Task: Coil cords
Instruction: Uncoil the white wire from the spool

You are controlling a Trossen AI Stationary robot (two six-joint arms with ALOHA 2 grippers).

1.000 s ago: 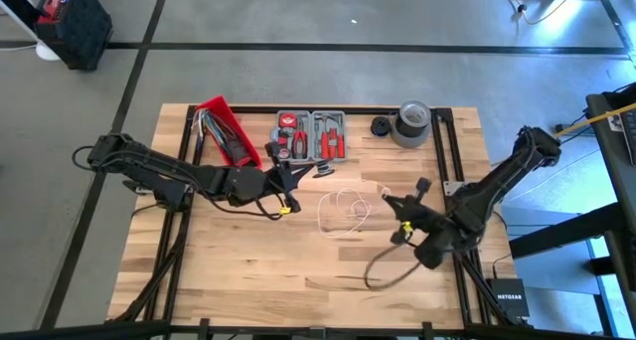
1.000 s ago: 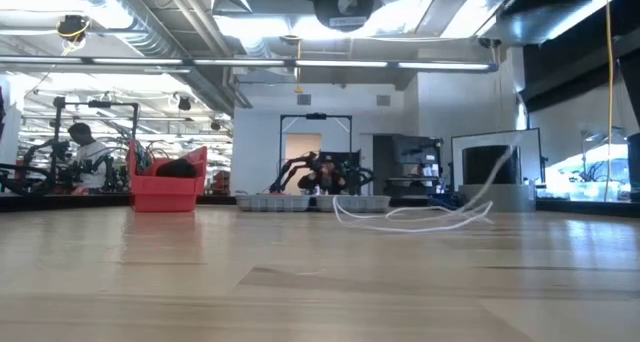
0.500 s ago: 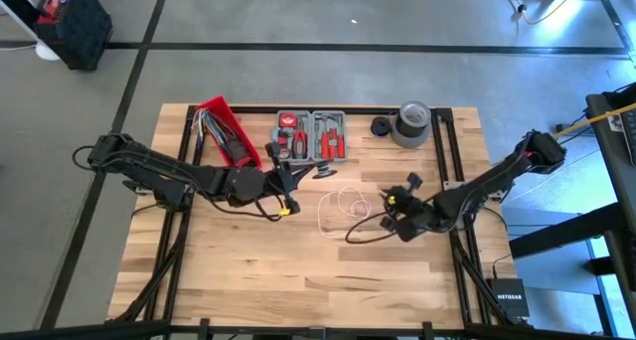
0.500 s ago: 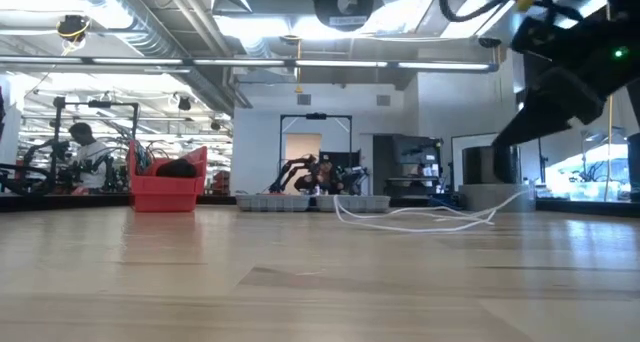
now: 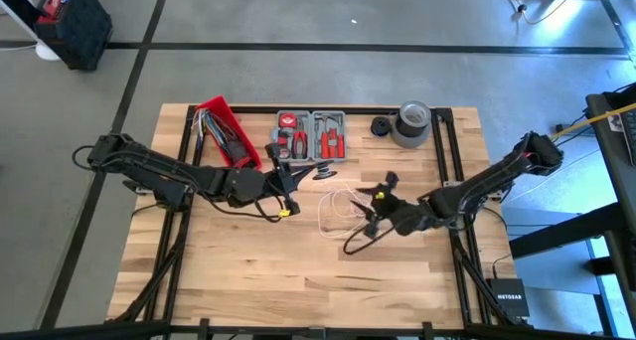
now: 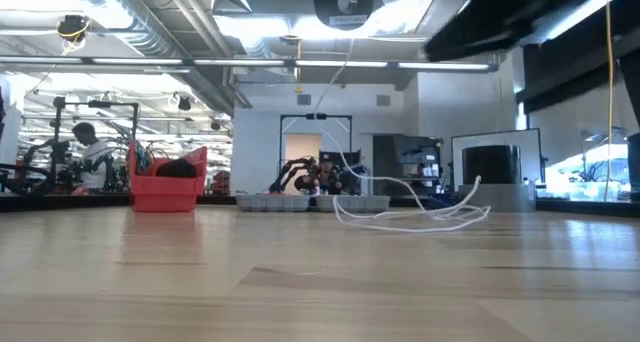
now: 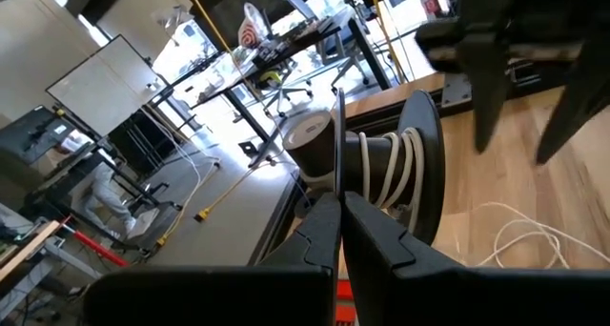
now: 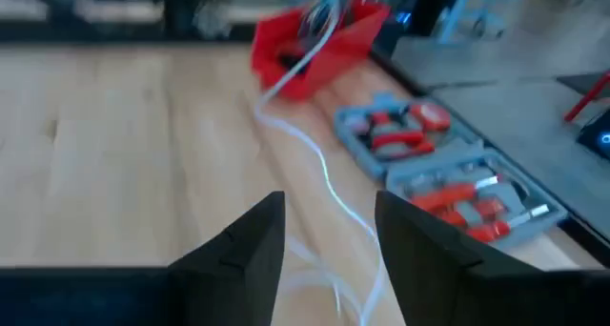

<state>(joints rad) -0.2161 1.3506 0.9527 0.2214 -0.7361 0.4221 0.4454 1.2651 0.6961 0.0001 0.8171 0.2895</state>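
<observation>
Two arms work over the counter [image 5: 238, 270], and only the right one has shifted in the last second. Its tool [image 5: 376, 213] has travelled a short way toward the middle and now sits at the right side of the white cord [image 5: 338, 209], whose loose loops lie at the counter's centre, in front of the grey tool case [image 5: 310, 134]. From table height, a strand of that cord now rises steeply from the pile where a second ago one slanted up to the right. The right wrist camera shows this tool's fingers [image 8: 238, 245] spread apart with the white cord running between them; whether they have hold of it I cannot tell. A black cord [image 5: 360, 239] trails from the right tool toward the front of the counter, having moved inward along with it.

Left tool [image 5: 288, 174] has stayed put beside the red bin [image 5: 225, 127], its fingers [image 7: 324, 233] pressed together on the thin rim of the spool [image 7: 381, 164] wound with white cord.
</observation>
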